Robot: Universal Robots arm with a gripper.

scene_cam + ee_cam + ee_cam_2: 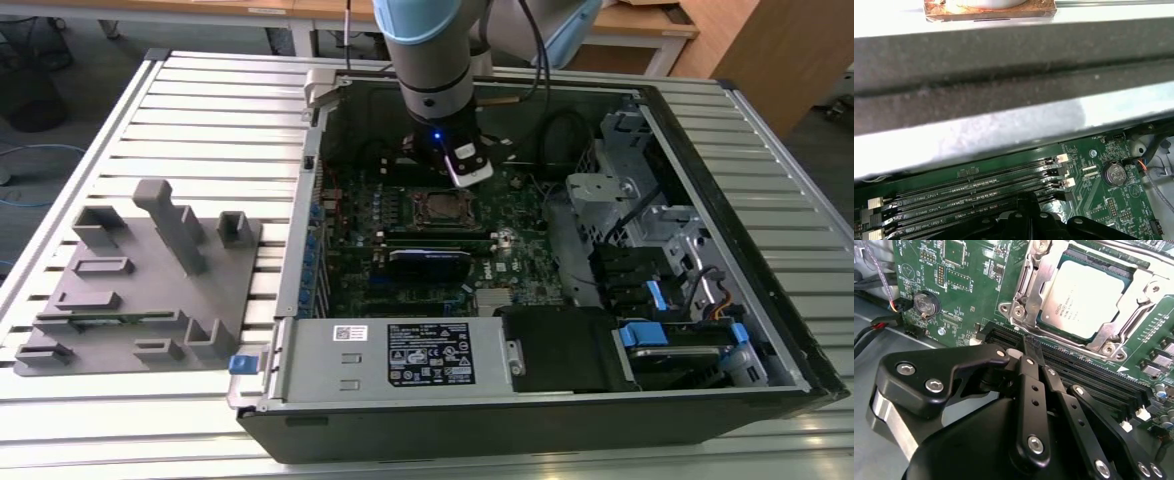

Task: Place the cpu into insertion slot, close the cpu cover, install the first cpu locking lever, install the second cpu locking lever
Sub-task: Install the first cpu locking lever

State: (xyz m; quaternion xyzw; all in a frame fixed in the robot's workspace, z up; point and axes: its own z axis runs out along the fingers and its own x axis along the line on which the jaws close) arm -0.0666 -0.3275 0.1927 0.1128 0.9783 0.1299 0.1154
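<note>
Hovering over the open computer case (787, 330), the gripper (1032, 347) has its black fingers drawn together with nothing between them, the tips poised above the memory slots (1089, 375) just beside the socket. One cpu (1085, 297) lies flat in the one insertion slot (1026, 315), its silver-grey top showing through the window of the single cpu cover (1134, 315), which appears folded down over it. From the fingertips the socket lies directly ahead, across the long black memory slots, whose long axis runs crosswise to the line from gripper to chip. A thin metal lever (1019, 277) runs along one socket edge; whether it or a second one is latched I cannot tell. On the counter (214, 90) outside the case sits one grey fixture block (140, 280).
</note>
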